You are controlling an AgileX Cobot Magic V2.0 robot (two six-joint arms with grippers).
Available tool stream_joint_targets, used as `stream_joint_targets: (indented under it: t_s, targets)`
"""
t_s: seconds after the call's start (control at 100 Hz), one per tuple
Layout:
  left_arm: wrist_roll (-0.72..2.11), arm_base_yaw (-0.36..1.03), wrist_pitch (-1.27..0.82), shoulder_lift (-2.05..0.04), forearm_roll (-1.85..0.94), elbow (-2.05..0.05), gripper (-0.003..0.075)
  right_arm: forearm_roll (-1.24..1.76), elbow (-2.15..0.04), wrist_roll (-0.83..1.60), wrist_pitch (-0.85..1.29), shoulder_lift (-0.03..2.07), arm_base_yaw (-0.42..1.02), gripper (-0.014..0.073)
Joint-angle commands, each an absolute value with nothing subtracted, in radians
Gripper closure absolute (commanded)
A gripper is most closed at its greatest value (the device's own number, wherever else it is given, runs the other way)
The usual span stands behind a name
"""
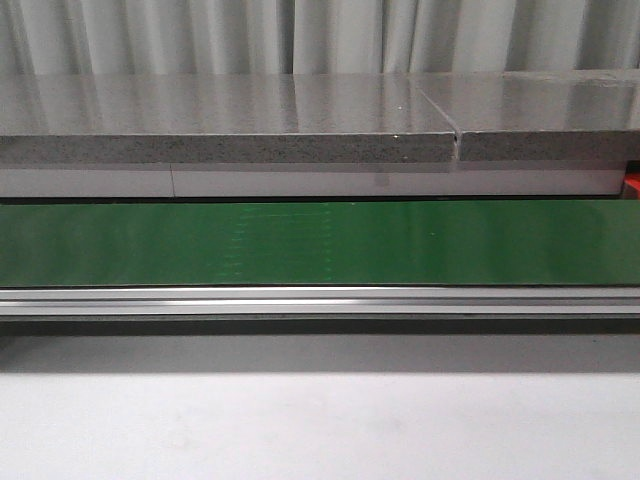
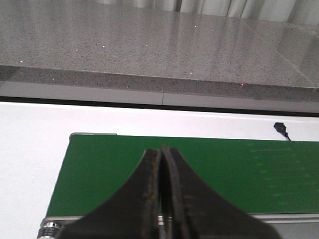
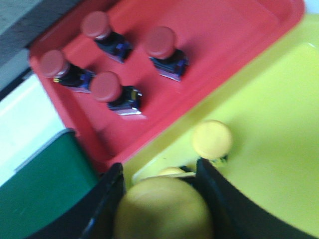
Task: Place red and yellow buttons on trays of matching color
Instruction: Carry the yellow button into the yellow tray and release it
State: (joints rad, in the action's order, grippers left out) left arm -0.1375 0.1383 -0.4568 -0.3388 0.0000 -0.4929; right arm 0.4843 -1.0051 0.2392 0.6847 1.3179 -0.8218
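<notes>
**Yellow button held over the yellow tray**

The right gripper (image 3: 162,209) is clamped on a yellow button (image 3: 163,208), its two dark fingers (image 3: 107,199) standing on either side of the round cap. The jaws are only as far apart as the cap is wide. The picture is blurred, but the button hangs above the yellow tray (image 3: 269,114), over the tray's near corner. Two other yellow buttons are in this tray: one (image 3: 212,140) stands free just beyond the fingers, and one (image 3: 172,172) is half hidden, right beside the held one.

The red tray (image 3: 219,30) lies touching the yellow one along their edges. It carries four red buttons (image 3: 162,42), each with a domed cap on a dark body, all standing upright.

I judge such a button to be light and stiff, a hard plastic part that does not bend. The smooth dome may slip, so the better hold is across the sides of the cap, as here.

The left gripper (image 2: 160,199) is pressed together and holds nothing. It hangs over the green conveyor belt (image 2: 239,169), which carries no button in the left wrist and front views.
</notes>
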Motion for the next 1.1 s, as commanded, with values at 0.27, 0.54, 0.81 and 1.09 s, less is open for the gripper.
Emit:
stream_joint_targets:
  t_s: [0.27, 0.54, 0.81, 1.09]
  targets:
    - [-0.14, 0.144, -0.384, -0.346, -0.009, -0.522, 0.0739, 0.459, -0.91, 0.205, 0.518, 1.285, -0.891, 0.0506]
    - [-0.14, 0.144, -0.384, -0.346, -0.009, -0.522, 0.0739, 0.457, -0.829, 0.205, 0.383, 1.294, -0.899, 0.0506]
    - [-0.14, 0.144, -0.384, -0.346, -0.009, -0.522, 0.0739, 0.457, -0.781, 0.205, 0.334, 1.346, -0.899, 0.0506]
    - [-0.14, 0.144, -0.384, -0.346, -0.009, -0.522, 0.0739, 0.457, -0.773, 0.205, 0.316, 1.407, -0.898, 0.0506]
